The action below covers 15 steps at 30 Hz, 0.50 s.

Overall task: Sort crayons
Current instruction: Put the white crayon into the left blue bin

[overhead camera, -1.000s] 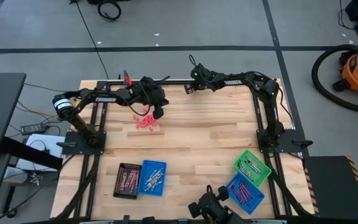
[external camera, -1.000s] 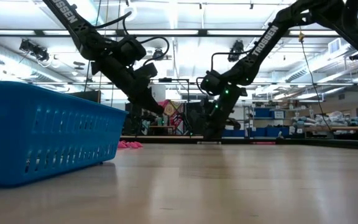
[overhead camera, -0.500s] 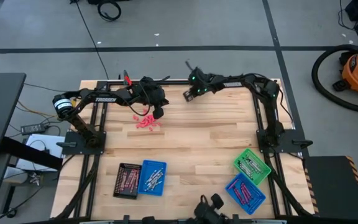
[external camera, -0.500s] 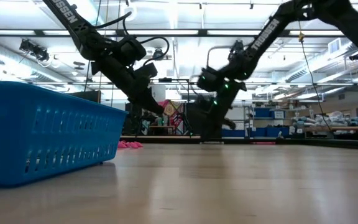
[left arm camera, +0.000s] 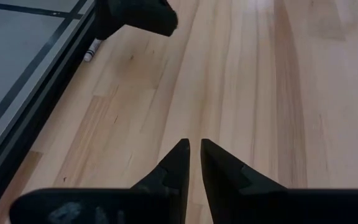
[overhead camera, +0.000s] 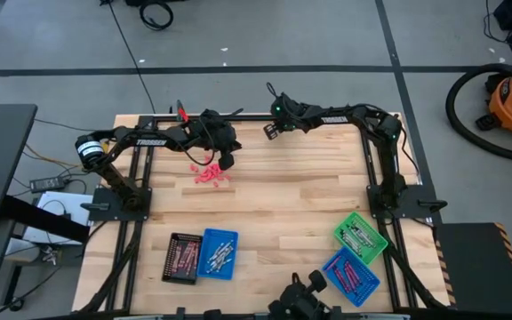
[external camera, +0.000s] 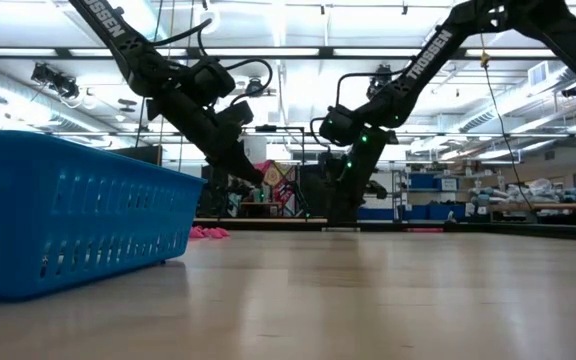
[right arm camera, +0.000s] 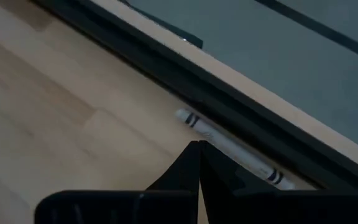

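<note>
A heap of pink crayons [overhead camera: 210,175] lies on the table's far left part, also seen in the low view [external camera: 209,232]. My left gripper [overhead camera: 226,164] hangs just to the right of the heap, its fingers [left arm camera: 196,144] all but together with nothing between them. One grey crayon [right arm camera: 229,148] lies flat along the dark rail at the table's far edge, also visible from the left wrist [left arm camera: 92,51]. My right gripper [overhead camera: 268,130] is shut, its tips [right arm camera: 199,144] at that crayon's near side. My right gripper's shut fingertips come slanting down from the near side at the grey crayon, near one end. Whether they touch it I cannot tell. The crayon lies flat on the table against the rail, along it.
Near the front edge stand a black tray [overhead camera: 182,257] and a blue tray [overhead camera: 218,253] on the left, and a green tray [overhead camera: 360,238] and a second blue tray [overhead camera: 351,276] on the right, all with crayons inside. The table's middle is bare wood.
My right gripper has rolled a little about its own axis while staying at the far edge by the grey crayon. The left arm and the crayons have kept still.
</note>
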### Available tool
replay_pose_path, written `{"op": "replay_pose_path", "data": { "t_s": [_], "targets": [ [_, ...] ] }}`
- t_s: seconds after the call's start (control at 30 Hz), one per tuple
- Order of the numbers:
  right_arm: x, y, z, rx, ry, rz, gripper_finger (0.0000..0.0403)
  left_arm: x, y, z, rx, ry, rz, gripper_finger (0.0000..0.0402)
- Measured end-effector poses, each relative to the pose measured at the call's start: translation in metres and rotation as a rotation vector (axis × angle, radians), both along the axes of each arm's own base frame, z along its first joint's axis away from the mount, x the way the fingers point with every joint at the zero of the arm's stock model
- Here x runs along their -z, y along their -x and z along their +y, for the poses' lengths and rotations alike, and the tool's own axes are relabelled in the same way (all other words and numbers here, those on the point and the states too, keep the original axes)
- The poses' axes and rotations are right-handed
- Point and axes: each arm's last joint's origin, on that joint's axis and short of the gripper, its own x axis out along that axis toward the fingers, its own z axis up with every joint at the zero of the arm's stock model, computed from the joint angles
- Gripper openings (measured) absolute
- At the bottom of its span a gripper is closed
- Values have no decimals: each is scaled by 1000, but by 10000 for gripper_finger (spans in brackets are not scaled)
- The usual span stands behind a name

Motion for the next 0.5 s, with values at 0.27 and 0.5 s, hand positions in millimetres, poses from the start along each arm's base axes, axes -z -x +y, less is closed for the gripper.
{"op": "replay_pose_path", "data": {
  "t_s": [0.27,0.5],
  "targets": [
    [3,10,-14,49,-12,-17,14,0,0,0,0,-1,0,47],
    [4,17,-21,73,-47,-37,13,0,0,0,5,-7,2,47]
  ]
}}
